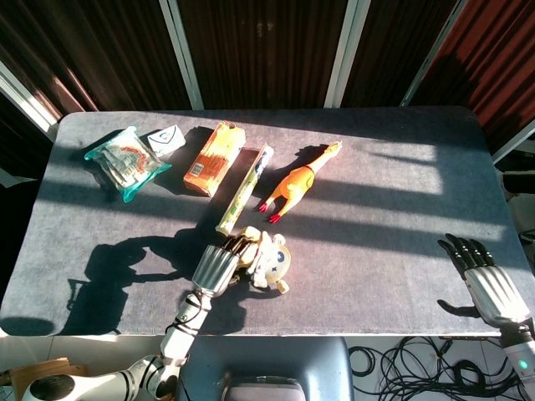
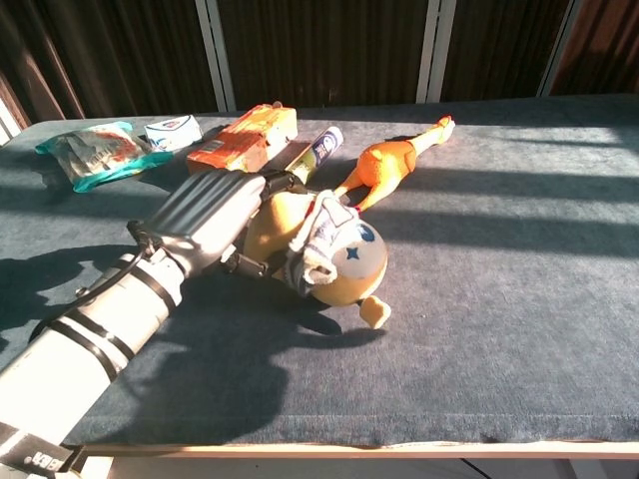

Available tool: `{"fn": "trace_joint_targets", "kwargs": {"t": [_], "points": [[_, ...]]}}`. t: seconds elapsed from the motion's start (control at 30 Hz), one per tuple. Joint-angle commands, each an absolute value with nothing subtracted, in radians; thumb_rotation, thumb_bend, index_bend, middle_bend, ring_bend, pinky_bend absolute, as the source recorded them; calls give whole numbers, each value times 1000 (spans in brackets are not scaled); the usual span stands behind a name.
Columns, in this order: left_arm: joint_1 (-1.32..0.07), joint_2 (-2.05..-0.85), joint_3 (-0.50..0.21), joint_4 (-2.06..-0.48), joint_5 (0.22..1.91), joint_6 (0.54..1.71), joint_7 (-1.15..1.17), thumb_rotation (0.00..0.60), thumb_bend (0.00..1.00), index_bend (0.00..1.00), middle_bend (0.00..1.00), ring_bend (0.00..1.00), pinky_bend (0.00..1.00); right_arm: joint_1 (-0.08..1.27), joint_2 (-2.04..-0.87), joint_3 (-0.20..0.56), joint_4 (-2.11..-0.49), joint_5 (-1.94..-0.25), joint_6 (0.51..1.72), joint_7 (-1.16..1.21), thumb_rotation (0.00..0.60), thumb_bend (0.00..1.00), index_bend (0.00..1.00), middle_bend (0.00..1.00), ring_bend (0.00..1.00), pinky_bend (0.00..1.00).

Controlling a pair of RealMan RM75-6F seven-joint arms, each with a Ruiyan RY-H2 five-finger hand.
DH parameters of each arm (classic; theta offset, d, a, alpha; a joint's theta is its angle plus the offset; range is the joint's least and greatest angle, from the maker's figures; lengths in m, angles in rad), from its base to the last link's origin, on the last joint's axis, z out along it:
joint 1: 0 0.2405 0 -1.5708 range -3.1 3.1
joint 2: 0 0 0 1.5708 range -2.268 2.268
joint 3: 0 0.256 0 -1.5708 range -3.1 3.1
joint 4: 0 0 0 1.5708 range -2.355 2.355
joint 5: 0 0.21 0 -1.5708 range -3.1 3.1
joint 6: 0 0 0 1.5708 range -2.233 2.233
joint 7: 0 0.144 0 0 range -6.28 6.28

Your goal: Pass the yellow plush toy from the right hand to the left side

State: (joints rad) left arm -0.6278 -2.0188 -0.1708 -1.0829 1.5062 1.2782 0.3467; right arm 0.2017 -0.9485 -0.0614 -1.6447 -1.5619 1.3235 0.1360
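Note:
The yellow plush toy (image 1: 269, 260) has a round face with a star and a white cloth band. It is near the table's front edge, left of centre, and in the chest view the plush toy (image 2: 344, 261) looks tipped, one foot hanging just above its shadow. My left hand (image 1: 216, 266) grips its left side. In the chest view the left hand (image 2: 213, 215) has its fingers curled over the toy's back. My right hand (image 1: 490, 286) is far off at the table's front right corner, fingers apart and holding nothing. The chest view does not show it.
Behind the toy lie an orange rubber chicken (image 1: 297, 182), a long tube (image 1: 245, 190) and an orange box (image 1: 214, 159). A clear snack bag (image 1: 125, 163) and a small white packet (image 1: 167, 138) sit at the far left. Dark cloth covers the table (image 1: 393, 225).

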Motion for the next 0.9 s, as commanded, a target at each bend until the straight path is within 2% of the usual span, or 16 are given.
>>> {"fn": "trace_joint_targets", "kwargs": {"t": [0.03,0.33,0.53,0.63,0.77,0.9], "points": [[-611,-1922,-179,-1172,1507,1295,365,600,372,835,957,952,1000,203,-945,-60,-1650,-1558,1313,135,600,70,0,0,0,0],[-509,-1534,-169,-1492,1478,1331,410,600,372,841,961,952,1000,208,-951,-51,-1661,-1547,1285,110,600,70,0,0,0,0],[-425,-1346,-130,-1533,1457,1353,283,600,373,842,961,952,1000,213,-953,-50,-1671,-1541,1261,88,600,70,0,0,0,0],[-386,-1325,-108,-1475,1460,1380,218,600,374,842,959,950,1000,213,-954,-48,-1675,-1540,1258,79,600,70,0,0,0,0],[-348,-1362,-85,-1362,1470,1419,150,600,373,832,948,937,1000,213,-960,-47,-1679,-1538,1250,65,600,70,0,0,0,0],[-331,-1402,-58,-1267,1502,1432,71,600,374,749,871,877,1000,215,-965,-48,-1684,-1534,1238,45,600,70,0,0,0,0]]}}
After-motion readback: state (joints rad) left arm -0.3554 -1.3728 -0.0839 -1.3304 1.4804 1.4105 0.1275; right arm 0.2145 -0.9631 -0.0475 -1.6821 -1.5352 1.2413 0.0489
